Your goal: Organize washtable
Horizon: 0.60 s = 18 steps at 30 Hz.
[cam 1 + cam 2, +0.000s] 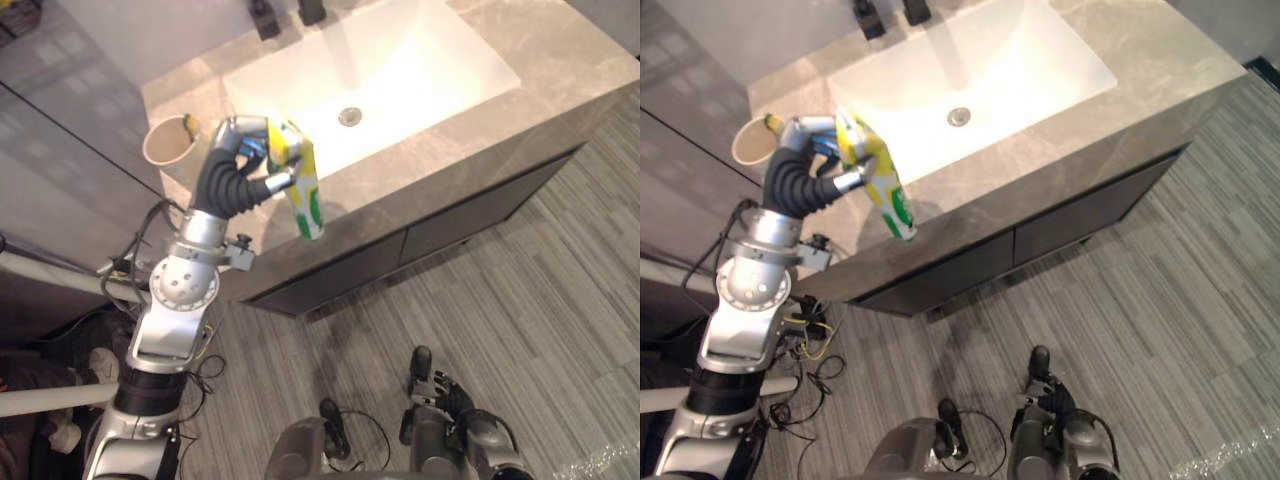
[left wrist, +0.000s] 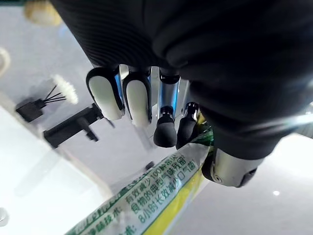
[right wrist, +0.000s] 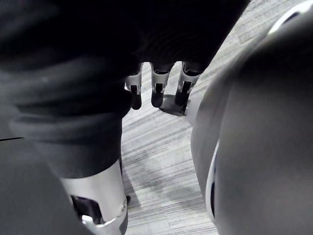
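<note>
Closest to the camera, the robot's right hand (image 1: 438,388) hangs low over the grey striped floor (image 1: 520,300) with its fingers (image 3: 157,92) relaxed and holding nothing, probably because the job in hand needs one arm alone. One grey stone-look bench (image 1: 560,50) with dark cabinet fronts carries everything else. Set into it is one white rectangular sink basin (image 1: 400,70), which takes up most of its top and leaves narrow strips at the front and left for loose things. One soft yellow, green and white tube (image 1: 305,190) is the task's thing. It hangs lengthwise from the left hand (image 1: 245,160), whose fingers (image 2: 165,132) and thumb are curled round its upper end, so its lower end dangles over the bench's front left strip. Whether that end touches the stone cannot be told. One cream round cup (image 1: 165,150) stands at the bench's left corner, just beside that hand, with one yellow item (image 1: 190,127) poking from it. The cup looks like the likely home for the tube. One black tap and one small black vase with a white flower stand behind the basin, and one round metal drain (image 1: 349,116) sits in its floor.
</note>
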Available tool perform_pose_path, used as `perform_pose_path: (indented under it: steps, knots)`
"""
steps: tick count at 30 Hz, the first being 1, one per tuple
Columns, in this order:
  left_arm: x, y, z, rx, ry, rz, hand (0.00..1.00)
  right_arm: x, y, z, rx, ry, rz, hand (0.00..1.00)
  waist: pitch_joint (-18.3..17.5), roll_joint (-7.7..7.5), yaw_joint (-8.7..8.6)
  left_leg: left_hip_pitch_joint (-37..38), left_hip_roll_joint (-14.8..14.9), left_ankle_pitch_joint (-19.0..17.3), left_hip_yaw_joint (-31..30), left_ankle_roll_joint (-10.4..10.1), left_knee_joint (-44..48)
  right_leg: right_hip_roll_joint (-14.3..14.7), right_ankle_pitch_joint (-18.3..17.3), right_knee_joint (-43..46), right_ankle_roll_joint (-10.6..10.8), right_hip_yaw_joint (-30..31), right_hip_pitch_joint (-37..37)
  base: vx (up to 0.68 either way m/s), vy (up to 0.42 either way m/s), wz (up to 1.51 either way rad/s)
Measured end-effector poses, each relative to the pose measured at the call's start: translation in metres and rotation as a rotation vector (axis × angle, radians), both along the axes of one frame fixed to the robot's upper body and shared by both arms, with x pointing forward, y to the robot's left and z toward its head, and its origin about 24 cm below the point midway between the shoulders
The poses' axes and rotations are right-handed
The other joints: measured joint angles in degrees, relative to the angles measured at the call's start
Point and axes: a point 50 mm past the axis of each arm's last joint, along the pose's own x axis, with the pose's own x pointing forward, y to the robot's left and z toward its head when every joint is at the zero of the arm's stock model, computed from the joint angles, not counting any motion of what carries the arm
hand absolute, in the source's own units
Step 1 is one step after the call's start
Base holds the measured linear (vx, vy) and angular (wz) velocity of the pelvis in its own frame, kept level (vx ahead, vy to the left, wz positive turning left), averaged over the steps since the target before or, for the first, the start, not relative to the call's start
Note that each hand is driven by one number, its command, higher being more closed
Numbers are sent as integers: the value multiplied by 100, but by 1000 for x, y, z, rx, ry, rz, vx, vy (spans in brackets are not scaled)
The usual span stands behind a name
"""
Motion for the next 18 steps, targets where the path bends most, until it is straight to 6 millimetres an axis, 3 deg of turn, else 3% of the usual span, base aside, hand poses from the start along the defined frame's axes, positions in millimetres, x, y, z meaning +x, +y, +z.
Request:
perform_pose_path:
  steps: [12, 18]
  knots:
    - [-6, 0, 7, -111, -43, -57, 100, -12, 0, -7, -21, 60, 17, 0, -264, -6, -21, 254, -92, 31, -237, 20, -90, -111, -51, -2, 82, -213, 361, -6, 35, 11]
    - [-7, 13, 15, -153, -87, 4, 100, -17, 2, -10, -23, 86, 34, 0, -420, -23, -91, 274, -126, 56, -396, 55, -92, -178, -59, -3, 96, -403, 491, 6, 40, 15]
